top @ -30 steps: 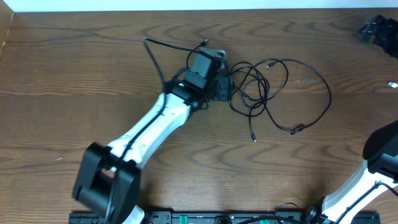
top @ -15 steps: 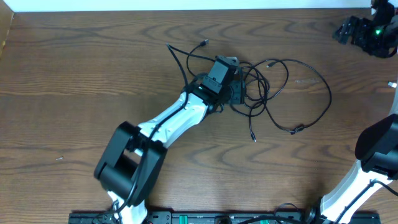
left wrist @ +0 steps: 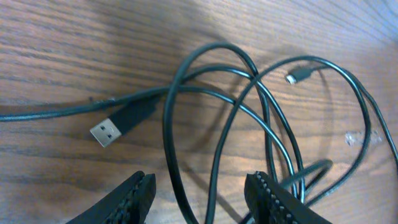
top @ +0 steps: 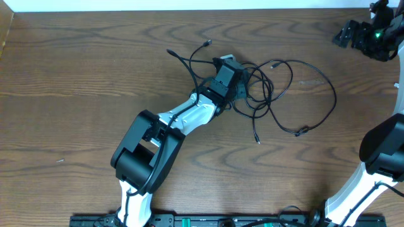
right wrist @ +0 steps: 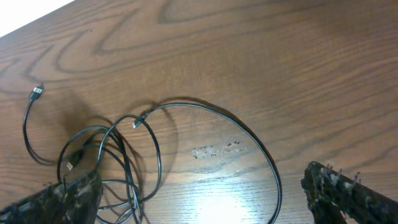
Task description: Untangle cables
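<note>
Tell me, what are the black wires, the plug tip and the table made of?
The black cables look like rubbery plastic, smooth and slightly shiny; they bend in soft loops. The plug tip looks like silvery metal. The table looks like brown wood with grain lines, though it may be a printed wood-look top.

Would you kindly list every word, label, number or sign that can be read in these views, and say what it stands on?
No text can be read in any view.
Pale mark on the table: a smudge, no legible letters.
USB plug of the black cable: no marking visible.
Rail at the bottom edge of the overhead view: green spots, too small to read.
</note>
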Robot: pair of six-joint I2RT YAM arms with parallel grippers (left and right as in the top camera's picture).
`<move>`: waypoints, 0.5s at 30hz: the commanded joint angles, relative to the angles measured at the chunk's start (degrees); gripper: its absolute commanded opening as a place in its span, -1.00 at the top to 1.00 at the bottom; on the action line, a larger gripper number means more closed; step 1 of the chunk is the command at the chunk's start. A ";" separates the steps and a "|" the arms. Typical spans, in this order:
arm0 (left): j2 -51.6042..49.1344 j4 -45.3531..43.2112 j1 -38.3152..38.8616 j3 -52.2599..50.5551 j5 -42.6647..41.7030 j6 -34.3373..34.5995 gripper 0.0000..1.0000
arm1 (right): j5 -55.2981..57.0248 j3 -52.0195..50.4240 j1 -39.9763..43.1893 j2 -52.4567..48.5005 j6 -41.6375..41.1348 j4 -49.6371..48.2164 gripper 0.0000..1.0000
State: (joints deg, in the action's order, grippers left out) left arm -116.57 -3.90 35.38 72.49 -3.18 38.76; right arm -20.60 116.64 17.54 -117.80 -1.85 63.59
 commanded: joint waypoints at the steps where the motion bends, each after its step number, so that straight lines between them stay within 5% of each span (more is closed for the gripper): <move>1: -1.92 -0.94 -0.02 0.26 2.80 0.96 -0.04 | 0.11 -1.36 -0.72 -0.35 1.05 -0.55 -0.98; 6: -3.34 -1.79 -0.04 0.26 2.82 0.50 0.05 | 0.09 -2.05 -1.36 -0.35 1.07 -0.61 -0.99; 12: -1.75 -2.40 -0.33 0.26 2.80 -2.93 0.54 | 0.07 -2.05 -2.71 -0.35 1.07 -0.52 -0.98; 15: 0.72 -1.84 -0.55 0.26 2.78 -5.90 0.63 | 0.07 -2.05 -3.58 -0.35 1.07 -0.55 -0.99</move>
State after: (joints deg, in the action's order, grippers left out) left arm -119.24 -6.20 35.33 72.49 -1.17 36.91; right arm -20.60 115.00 15.14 -117.80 -1.85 63.13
